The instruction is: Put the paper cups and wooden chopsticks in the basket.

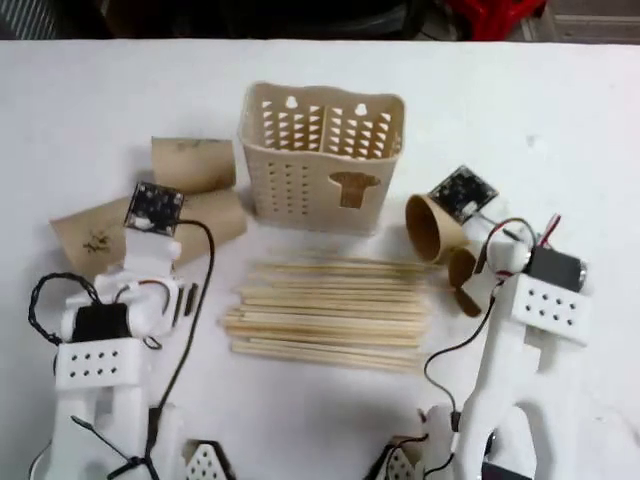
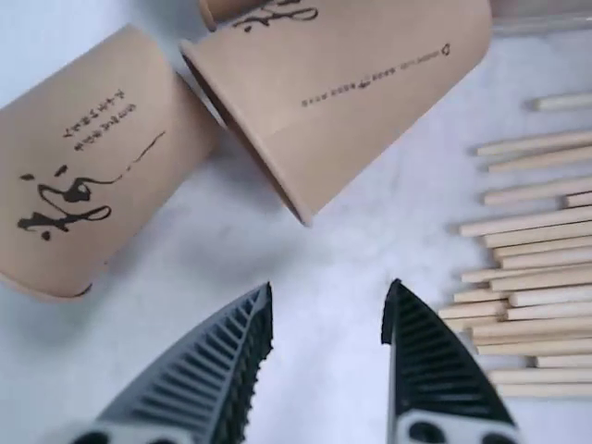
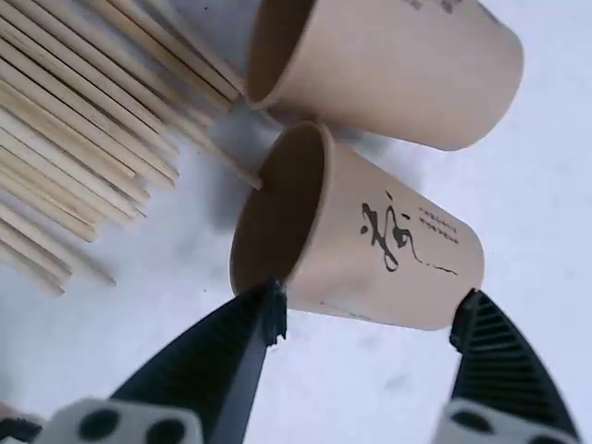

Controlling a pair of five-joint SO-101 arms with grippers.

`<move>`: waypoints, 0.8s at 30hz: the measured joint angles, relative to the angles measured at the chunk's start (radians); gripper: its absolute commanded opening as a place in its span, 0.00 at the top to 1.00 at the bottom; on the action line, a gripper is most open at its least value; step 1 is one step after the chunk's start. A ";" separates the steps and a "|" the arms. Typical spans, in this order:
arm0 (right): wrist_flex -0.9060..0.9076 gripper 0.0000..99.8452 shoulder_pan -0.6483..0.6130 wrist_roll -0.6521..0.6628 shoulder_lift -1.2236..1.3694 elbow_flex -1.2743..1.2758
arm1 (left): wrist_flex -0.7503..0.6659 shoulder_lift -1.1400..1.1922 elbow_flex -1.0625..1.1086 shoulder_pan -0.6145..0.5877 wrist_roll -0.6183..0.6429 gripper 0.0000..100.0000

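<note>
A cream perforated basket (image 1: 320, 160) stands upright at the back middle. Wooden chopsticks (image 1: 330, 315) lie piled in front of it. Three brown paper cups lie on their sides left of the basket (image 1: 192, 163) (image 1: 90, 235) (image 1: 215, 215). My left gripper (image 2: 330, 305) is open just short of two of these cups (image 2: 88, 166) (image 2: 351, 83), touching neither. On the right lie two more cups (image 1: 432, 225) (image 1: 462, 280). My right gripper (image 3: 370, 314) is open, its fingers on either side of the nearer cup (image 3: 361, 240); the other cup (image 3: 388, 55) lies beyond.
The left arm (image 1: 130, 300) and the right arm (image 1: 530, 300) flank the chopstick pile on the white table (image 1: 560, 120). Chopstick ends (image 3: 74, 120) lie close to the nearer right cup's mouth. Dark objects line the table's far edge.
</note>
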 measured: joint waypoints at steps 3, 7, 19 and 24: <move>-0.066 0.69 -0.014 0.002 0.003 0.055 | -0.003 0.000 0.000 0.002 0.000 0.79; -0.169 0.69 -0.008 0.002 0.021 0.110 | -0.003 0.000 0.000 0.003 0.000 0.79; -0.408 0.73 0.170 0.061 0.193 0.124 | -0.003 0.000 0.000 0.003 0.000 0.80; -0.483 0.94 0.210 0.064 0.219 0.124 | -0.003 0.000 0.000 0.006 0.000 0.80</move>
